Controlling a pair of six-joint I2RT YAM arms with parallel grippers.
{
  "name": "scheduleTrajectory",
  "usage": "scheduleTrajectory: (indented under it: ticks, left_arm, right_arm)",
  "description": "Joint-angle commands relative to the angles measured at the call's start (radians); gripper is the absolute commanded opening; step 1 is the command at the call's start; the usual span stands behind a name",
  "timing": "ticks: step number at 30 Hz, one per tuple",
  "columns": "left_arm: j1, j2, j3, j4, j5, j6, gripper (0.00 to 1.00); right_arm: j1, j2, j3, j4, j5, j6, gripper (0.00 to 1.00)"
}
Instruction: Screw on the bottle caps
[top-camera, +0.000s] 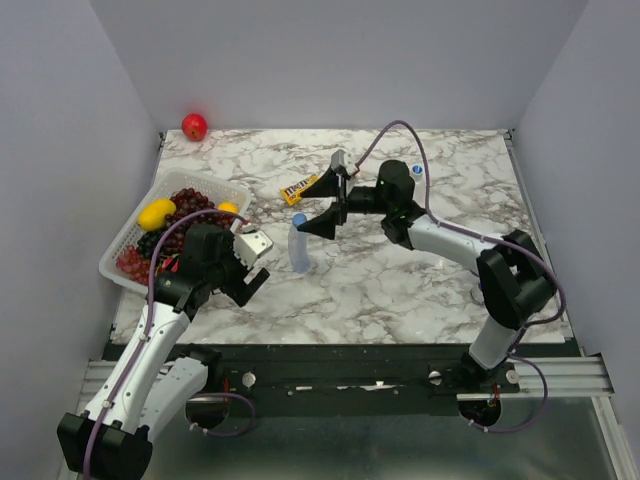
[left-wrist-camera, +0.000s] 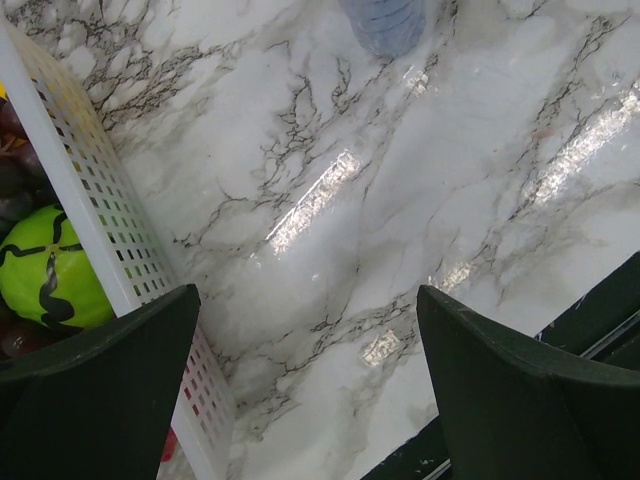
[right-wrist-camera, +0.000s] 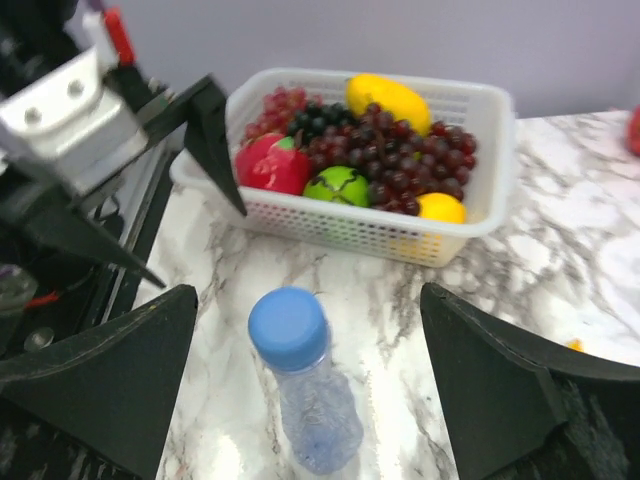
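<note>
Blue cap (right-wrist-camera: 288, 325) is sitting on top of the slim clear bottle (right-wrist-camera: 318, 415), which is standing upright mid-table (top-camera: 400, 270). Can't tell whether the thread is seating fully. Seeing another bottle behind the right arm.

Right pincer (right-wrist-camera: 307, 295) is hanging spread wide, one finger either side of the bottle, touching nothing. Left pincer (left-wrist-camera: 305, 300) is also gaping, empty, hovering low on the bottle's basket side.

Handling guess: bottle is looking light, thin-walled and tippy. Squeezing the body hard is likely denting it or skating it on the glossy marble. Better bracing it low on the body with one pincer and pinching the cap by its rim with the other. Cap is small and smooth, so expecting slip.

Room: basket (right-wrist-camera: 350, 228) wall is crowding the left pincer, near the bottle. Candy packet (top-camera: 300, 187) is lying just behind the bottle. Most free room is lying right of the bottle.
</note>
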Motion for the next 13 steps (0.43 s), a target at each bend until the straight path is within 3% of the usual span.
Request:
scheduleTrajectory:
  ticks: [1, 2, 5, 8, 13]
  left_arm:
    - [0.015, -0.016, 0.03, 0.067, 0.021, -0.015, 0.99]
    - [0.017, -0.02, 0.04, 0.082, 0.018, -0.015, 0.99]
    - [0.029, -0.023, 0.046, 0.112, 0.022, -0.019, 0.99]
    - [0.038, -0.028, 0.034, 0.182, 0.019, -0.048, 0.99]
    - [0.052, -0.022, 0.018, 0.332, -0.002, -0.154, 0.99]
  right_arm:
    - [-0.01, -0.177, 0.134, -0.374, 0.237, -0.066, 0.99]
    - [-0.01, -0.191, 0.196, -0.533, 0.393, -0.062, 0.99]
    - [-0.01, -0.232, 0.27, -0.773, 0.7, -0.051, 1.0]
    - [-0.01, -0.272, 0.309, -0.875, 0.913, -0.104, 1.0]
    - [-0.01, -0.312, 0.375, -0.978, 1.042, -0.199, 1.0]
